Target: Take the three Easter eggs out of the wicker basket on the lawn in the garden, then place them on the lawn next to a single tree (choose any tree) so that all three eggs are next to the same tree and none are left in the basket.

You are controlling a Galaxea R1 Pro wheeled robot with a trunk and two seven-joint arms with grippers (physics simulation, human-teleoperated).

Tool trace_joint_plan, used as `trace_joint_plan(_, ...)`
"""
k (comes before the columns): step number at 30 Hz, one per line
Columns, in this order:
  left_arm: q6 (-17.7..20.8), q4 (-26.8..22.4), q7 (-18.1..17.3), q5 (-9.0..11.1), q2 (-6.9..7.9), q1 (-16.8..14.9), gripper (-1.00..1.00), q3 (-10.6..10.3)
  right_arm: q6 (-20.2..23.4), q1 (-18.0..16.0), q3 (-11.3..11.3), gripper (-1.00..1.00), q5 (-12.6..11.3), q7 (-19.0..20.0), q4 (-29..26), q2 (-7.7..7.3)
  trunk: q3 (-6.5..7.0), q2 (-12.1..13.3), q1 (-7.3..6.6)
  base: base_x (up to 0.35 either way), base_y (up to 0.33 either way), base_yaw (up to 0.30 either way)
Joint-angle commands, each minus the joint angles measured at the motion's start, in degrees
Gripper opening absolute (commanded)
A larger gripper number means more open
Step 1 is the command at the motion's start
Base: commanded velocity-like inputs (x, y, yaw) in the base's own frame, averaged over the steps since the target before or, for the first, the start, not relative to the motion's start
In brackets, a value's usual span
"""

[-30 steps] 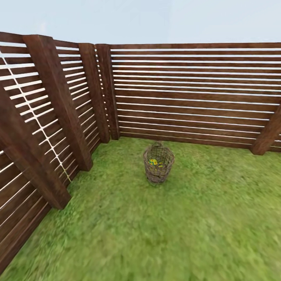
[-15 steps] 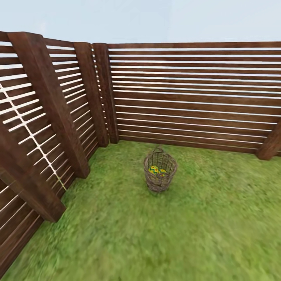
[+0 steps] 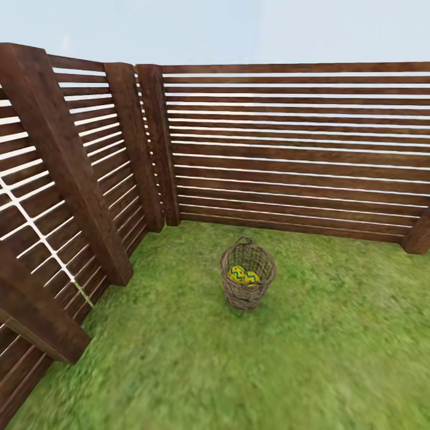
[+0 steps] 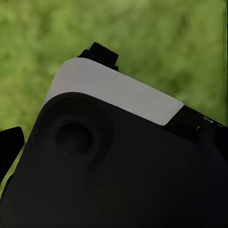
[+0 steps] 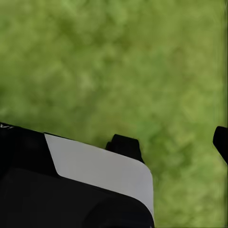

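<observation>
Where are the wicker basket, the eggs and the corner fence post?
wicker basket (image 3: 246, 297): head view, front woven wall.
Easter eggs (image 3: 237, 275): head view, left egg's zigzag band.
corner fence post (image 3: 160, 149): head view, mid-height of post.

The wicker basket (image 3: 248, 280) hides most of the Easter eggs (image 3: 243, 275); their count is unclear.

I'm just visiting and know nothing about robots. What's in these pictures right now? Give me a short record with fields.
place: fenced corner of a garden
ground: green lawn
fence: brown horizontal slats, on two sides, meeting at a corner
basket: wicker, upright on the lawn, apart from the fence
eggs: yellow with blue zigzags, inside the basket; two can be made out, a third cannot be told
tree: none to report
wrist views: grass under dark and white robot parts
task state: eggs not yet taken out
</observation>
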Motion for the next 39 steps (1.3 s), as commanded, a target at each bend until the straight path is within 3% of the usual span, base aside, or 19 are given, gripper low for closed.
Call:
trace_joint_plan(1,0.03,0.04,0.1,-0.17,0.01,-0.05,1.0,0.44,-0.34,-0.1,0.15,1.0,0.41,-0.49,0.25,0.01,-0.04,-0.02,0.03,0.343,0.0,0.0)
trace_joint_plan(19,-0.22,0.09,-0.13,-0.18,-0.29,-0.05,1.0,0.43,-0.16,-0.1,0.11,1.0,0.4,-0.62,0.25,0.05,-0.04,-0.02,0.03,0.338,0.0,0.0)
trace_joint_plan(21,0.14,-0.21,-0.25,-0.1,0.14,-0.09,1.0,0.51,1.75,-0.53,-0.14,1.0,0.32,-0.43,-1.18,-0.04,-0.04,-0.02,0.03,0.015,0.0,0.0)
trace_joint_plan(26,3.7,-5.52,-0.07,-0.06,3.66,-0.89,1.0,0.6,19.47,-3.12,-2.05,1.0,-1.69,0.51,-13.36,-0.91,-0.04,-0.02,0.03,0.002,0.0,0.0)
trace_joint_plan(28,6.74,-8.05,-0.08,-0.03,4.23,-0.95,1.0,0.6,26.6,-3.45,-3.55,1.0,-3.99,3.12,-17.68,-1.34,-0.04,-0.02,0.03,0.0,0.0,0.0)
trace_joint_plan(31,14.75,-14.16,-0.1,-0.03,4.73,-1.0,1.0,0.65,41.48,-3.7,-5.07,1.0,-7.59,11.51,-27.18,-2.4,-0.04,-0.02,0.03,0.0,0.0,0.0)
trace_joint_plan(35,22.84,-24.09,0.07,-0.13,4.96,-1.02,1.0,0.74,50.2,-3.77,-5.55,1.0,-8.78,15.99,-36.87,-3.15,-0.04,-0.02,0.03,0.0,0.0,0.0)
trace_joint_plan(39,33.58,-42.39,1.69,-0.25,5.17,-1.54,1.0,1.04,53.31,-4.17,-5.92,1.0,-9.3,17.15,-45.67,-3.24,-0.04,-0.02,0.03,0.0,0.0,0.0)
